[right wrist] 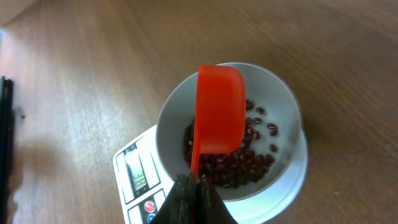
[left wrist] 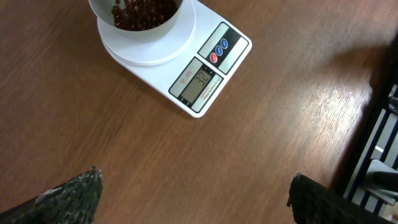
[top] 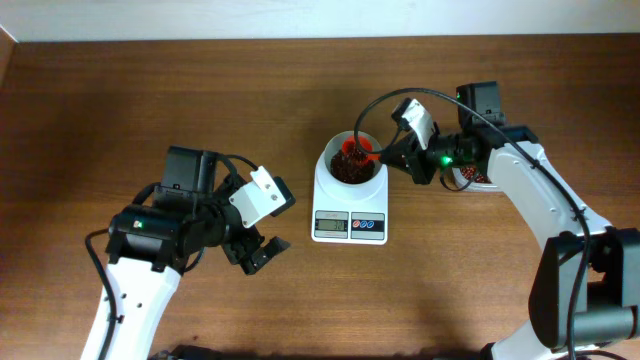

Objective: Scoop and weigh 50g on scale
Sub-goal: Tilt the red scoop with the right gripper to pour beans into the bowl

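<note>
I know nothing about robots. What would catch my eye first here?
The bright red scoop, pinched by the right pincer, hangs over a white bowl of dark beans. That bowl sits on a small white scale in the middle of the wooden table. The left pincer hangs open and empty, apart from the scale.

White arm links (top: 540,200) carry black joints (top: 188,168), looping black cables (top: 378,99) and a green light (top: 443,158).

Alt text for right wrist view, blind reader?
The right hand, shut on the handle of an orange-red plastic scoop, holds it over a round white bowl of small dark red-brown beans. The bowl sits on a small white digital scale on a brown wooden table.
</note>
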`<state>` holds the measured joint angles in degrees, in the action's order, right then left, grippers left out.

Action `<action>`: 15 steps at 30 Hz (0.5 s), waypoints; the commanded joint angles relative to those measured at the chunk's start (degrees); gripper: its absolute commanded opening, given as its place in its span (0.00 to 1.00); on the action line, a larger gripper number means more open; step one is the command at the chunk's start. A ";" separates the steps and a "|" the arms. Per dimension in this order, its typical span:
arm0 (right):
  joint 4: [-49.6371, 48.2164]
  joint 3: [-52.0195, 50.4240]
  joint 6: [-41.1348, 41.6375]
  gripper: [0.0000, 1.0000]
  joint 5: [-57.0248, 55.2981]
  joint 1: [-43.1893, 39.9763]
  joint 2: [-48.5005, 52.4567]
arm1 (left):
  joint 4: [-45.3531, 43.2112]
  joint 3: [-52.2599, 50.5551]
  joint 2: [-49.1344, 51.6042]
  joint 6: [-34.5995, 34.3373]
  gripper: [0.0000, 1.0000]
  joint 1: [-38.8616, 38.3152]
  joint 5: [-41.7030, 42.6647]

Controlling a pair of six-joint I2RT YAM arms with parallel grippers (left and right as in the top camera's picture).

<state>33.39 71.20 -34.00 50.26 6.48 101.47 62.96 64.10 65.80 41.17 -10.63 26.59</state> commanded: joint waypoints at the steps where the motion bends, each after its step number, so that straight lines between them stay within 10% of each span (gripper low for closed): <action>1: 0.37 0.22 -3.23 0.04 0.83 0.31 0.28 | -0.11 1.20 0.00 1.16 0.99 0.31 0.39; 15: -0.28 0.22 1.22 0.04 -1.09 0.24 0.28 | -0.09 1.20 -0.02 1.16 0.99 0.31 0.39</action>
<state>33.76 71.20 -35.64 50.33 6.48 101.47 62.94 64.10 65.80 41.17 -10.63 26.59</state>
